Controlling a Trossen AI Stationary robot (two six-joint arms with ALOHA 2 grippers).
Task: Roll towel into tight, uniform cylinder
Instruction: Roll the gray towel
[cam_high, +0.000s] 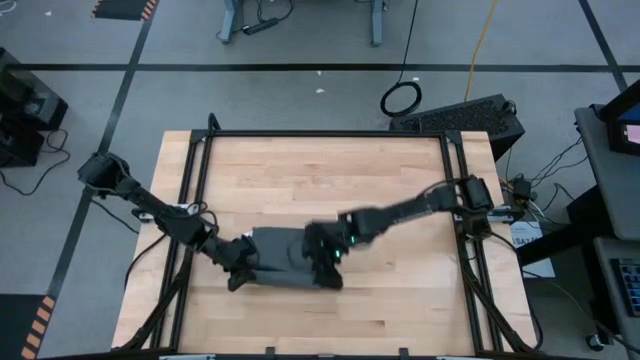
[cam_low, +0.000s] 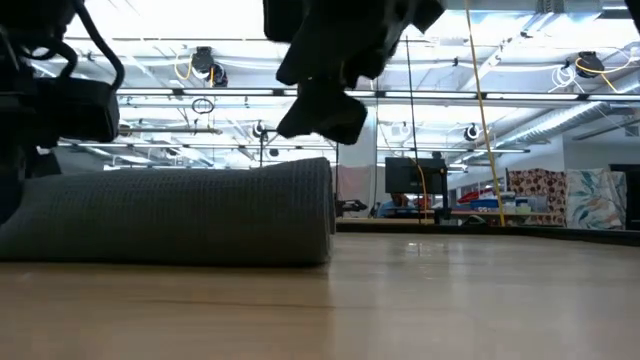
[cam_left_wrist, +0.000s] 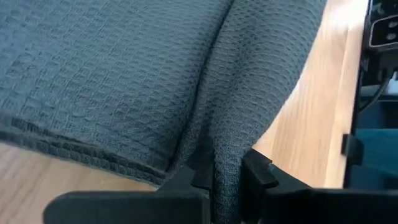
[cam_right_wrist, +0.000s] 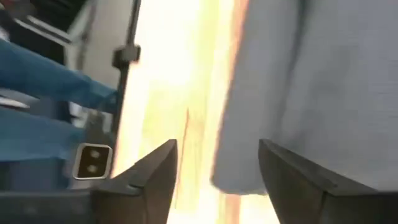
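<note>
Your left tool (cam_left_wrist: 225, 186) is pinching a fold at the near end of the towel (cam_high: 283, 258), which lies rolled on the worktop (cam_high: 300, 170) toward its front edge. At the roll's far end, your right tool (cam_right_wrist: 217, 180) stands with its fingers spread, gripping nothing.

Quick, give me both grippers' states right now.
Left gripper: shut on a pinched fold of the towel.
Right gripper: open, holding nothing, fingers spread at the towel's other end.

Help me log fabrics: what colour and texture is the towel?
Dark grey towel with a waffle-weave texture, clearest in the left wrist view.
</note>
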